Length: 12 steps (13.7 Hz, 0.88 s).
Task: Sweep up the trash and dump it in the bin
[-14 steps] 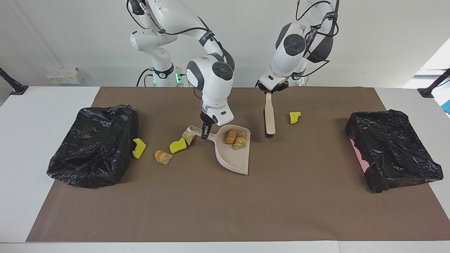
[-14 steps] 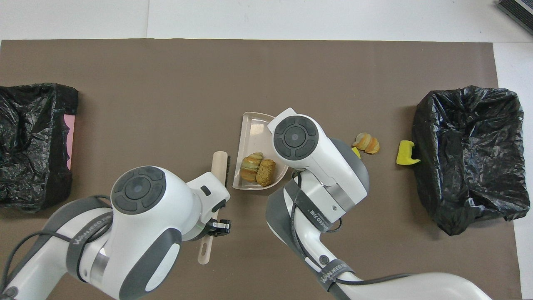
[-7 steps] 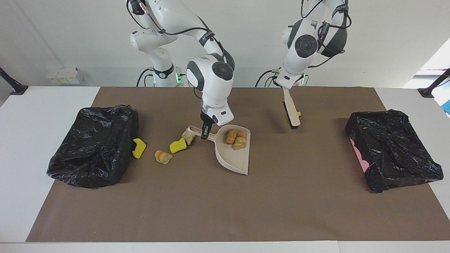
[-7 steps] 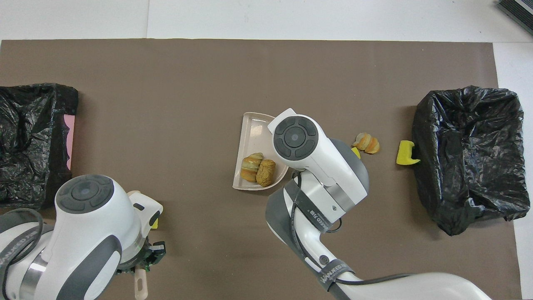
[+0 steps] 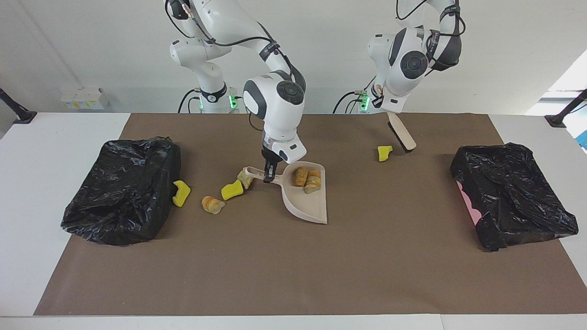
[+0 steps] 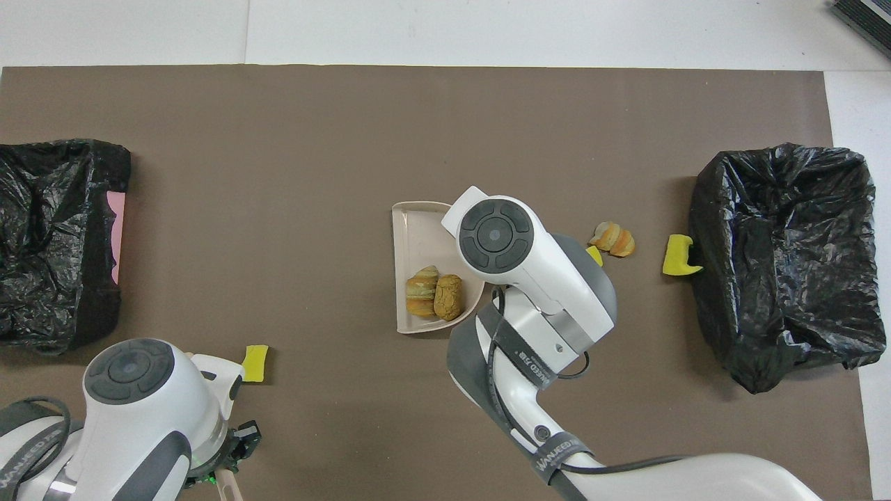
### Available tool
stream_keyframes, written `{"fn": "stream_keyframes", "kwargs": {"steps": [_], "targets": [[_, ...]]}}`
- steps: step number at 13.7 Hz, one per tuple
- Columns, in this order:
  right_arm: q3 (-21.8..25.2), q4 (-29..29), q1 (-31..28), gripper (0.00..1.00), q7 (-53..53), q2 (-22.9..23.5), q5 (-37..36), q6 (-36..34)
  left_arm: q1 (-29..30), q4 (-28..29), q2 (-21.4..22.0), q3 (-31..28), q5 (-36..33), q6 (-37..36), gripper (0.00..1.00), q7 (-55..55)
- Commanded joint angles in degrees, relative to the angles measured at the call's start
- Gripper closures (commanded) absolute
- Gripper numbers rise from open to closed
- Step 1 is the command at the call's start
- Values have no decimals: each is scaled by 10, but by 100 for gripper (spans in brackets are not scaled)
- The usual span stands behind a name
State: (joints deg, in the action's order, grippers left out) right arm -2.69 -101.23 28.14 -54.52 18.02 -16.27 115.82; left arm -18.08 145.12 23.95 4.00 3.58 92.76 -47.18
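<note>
Two crusty lumps [image 5: 307, 179] lie in the beige dustpan [image 5: 306, 206].

**Dustpan Loaded, Brush Raised Over the Brown Mat**

The right hand [image 5: 268, 176] clamps the handle of a beige dustpan [image 5: 306, 200] carrying two crusty brown lumps [image 5: 307, 178]. Just beside that hand, toward the right arm's end of the surface [image 5: 46, 151], lie a tan chunk [image 5: 246, 178], a yellow sponge piece [image 5: 232, 189], an orange-brown lump [image 5: 213, 204] and another yellow piece [image 5: 181, 193] against a black-lined bin [image 5: 121, 190]. The left hand [image 5: 389, 110] grips a brush [image 5: 402, 133], its head just beside a lone yellow piece [image 5: 384, 152].
</note>
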Motion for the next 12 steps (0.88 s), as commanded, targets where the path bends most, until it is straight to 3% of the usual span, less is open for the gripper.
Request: {"fn": "stream_keyframes", "kwargs": {"steps": [1,5,9,12], "targets": [[-4,-25,-5,100,-27,-15,-36,13,-15,14,6,1,23,50,100,-26],[-5,-25,-5,100,-27,-15,-36,13,-41,-3,-60,2,63,176,100,-44],[-5,-25,-5,100,-26,-15,-35,10,-48,-86,-157,3,88,251,100,-43],[-5,-25,-5,100,-25,-15,-35,10,-77,-104,-190,3,99,331,100,-39]]}}
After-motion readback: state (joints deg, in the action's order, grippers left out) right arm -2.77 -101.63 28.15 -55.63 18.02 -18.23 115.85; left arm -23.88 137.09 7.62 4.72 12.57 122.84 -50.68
